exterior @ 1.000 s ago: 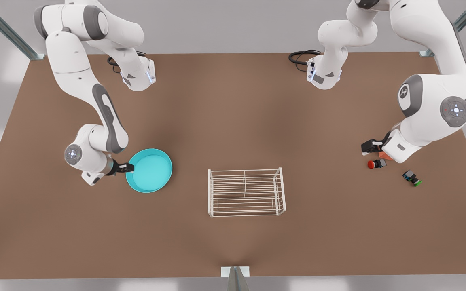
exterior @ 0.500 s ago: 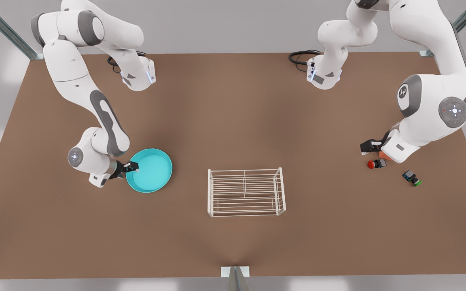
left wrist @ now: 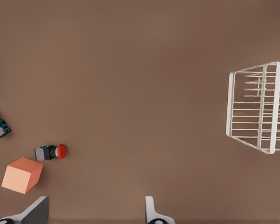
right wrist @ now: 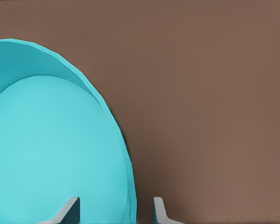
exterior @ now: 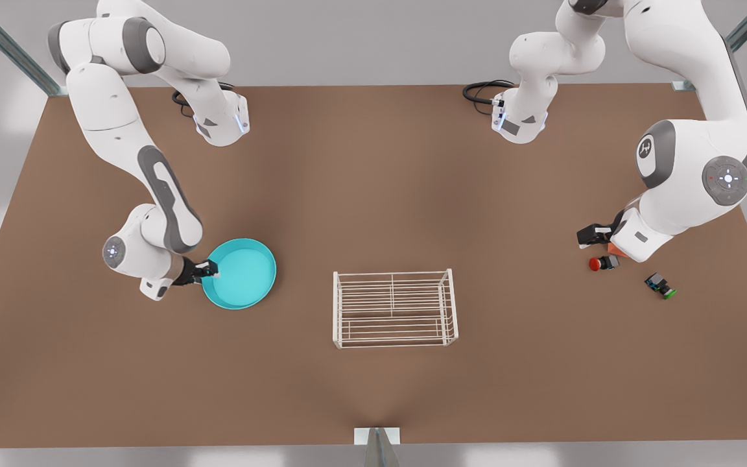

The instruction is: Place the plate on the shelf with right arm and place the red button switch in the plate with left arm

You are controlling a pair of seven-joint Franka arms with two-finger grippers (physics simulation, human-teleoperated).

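Our right gripper (exterior: pixel 210 270) straddles the plate (exterior: pixel 244 275) rim at nine o'clock, jaws open; stiff, light, we judge. Our left gripper (exterior: pixel 591 235) hovers open beside the red button switch (exterior: pixel 602 263).

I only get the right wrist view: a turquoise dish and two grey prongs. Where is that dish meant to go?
Observer: Those prongs are the right gripper, open astride the plate rim. The plate goes on the shelf, a white wire rack standing apart near the front view's middle.
Operator: Is anything in that rack?
Observer: No, its tiers are bare.
Operator: And the other arm?
Observer: The left gripper, open, hangs beside the red button switch and an orange cube.
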